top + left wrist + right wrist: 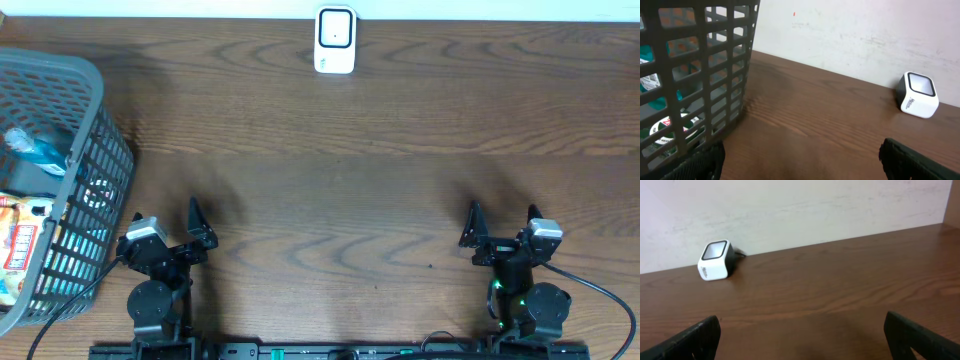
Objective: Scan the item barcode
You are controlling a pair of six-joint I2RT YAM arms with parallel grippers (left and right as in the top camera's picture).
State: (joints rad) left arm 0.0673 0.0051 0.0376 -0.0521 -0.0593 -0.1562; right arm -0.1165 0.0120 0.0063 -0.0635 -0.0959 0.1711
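Nothing has been picked up yet, so I'd say the job is at its very first step. The scanner [334, 40], a small white box with a dark window on top, sits at the far edge of the table [330, 150], against the wall. Both arms are parked at the near edge, about as far from the scanner as the table allows.

The left gripper [166, 216] is off to the scanner's left and the right gripper [502, 212] off to its right. Both have their jaws spread wide with nothing between them, and the wrist cameras show only bare wood between the fingers.

The things to be scanned are in the grey mesh basket [95, 150], far to the left of the scanner and on the arms' side of the table. I can see packets [22, 245] in it, one orange and red, with something teal above it. Through the mesh, the left wrist camera shows a round label. I can't make out a barcode on any of them from here.

The left arm looks the better placed to go next. It would need to lift over the basket rim, come down on one packet and close on it. It would then carry the packet across to the scanner and turn the barcode toward the window.
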